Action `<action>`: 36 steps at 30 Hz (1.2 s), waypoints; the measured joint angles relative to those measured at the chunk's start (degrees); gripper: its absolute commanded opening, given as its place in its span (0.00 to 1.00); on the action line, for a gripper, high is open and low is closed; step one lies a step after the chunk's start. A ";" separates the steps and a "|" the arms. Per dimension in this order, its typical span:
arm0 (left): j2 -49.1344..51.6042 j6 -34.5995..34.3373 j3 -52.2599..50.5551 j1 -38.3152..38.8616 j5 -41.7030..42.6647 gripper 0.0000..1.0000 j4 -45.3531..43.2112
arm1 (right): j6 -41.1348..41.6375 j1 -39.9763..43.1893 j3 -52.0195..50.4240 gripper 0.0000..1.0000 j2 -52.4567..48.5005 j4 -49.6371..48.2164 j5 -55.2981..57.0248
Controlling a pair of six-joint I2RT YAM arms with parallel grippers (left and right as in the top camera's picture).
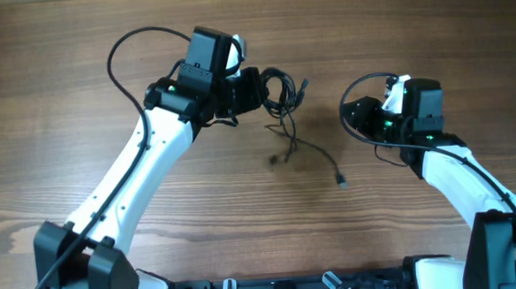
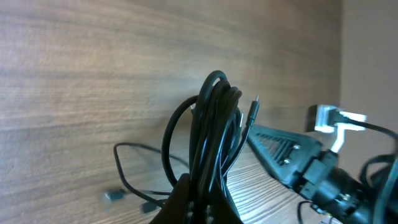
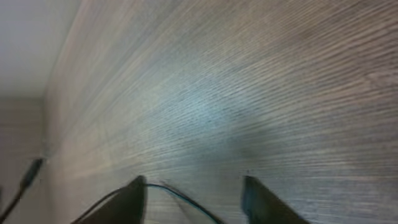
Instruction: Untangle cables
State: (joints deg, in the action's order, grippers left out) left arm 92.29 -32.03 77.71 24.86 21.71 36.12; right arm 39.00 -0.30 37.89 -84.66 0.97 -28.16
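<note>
Overhead, left gripper (image 1: pixel 253 90) pinching cables (image 1: pixel 280 83), wooden table (image 1: pixel 58 49) around.

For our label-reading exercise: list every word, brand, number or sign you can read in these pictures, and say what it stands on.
No text can be read in any view.
The cables, the white arms and the wooden table show no print.
The green lights on the arms are plain lamps, not signs.
</note>
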 measured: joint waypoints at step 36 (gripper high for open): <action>-0.46 7.87 -0.04 0.26 -9.31 0.04 -6.60 | -25.92 -19.69 -0.24 0.04 0.04 -25.57 -3.58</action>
State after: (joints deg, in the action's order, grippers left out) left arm 91.83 -24.16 77.67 25.12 12.40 29.52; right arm 13.08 -19.99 37.65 -84.62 -24.60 -31.75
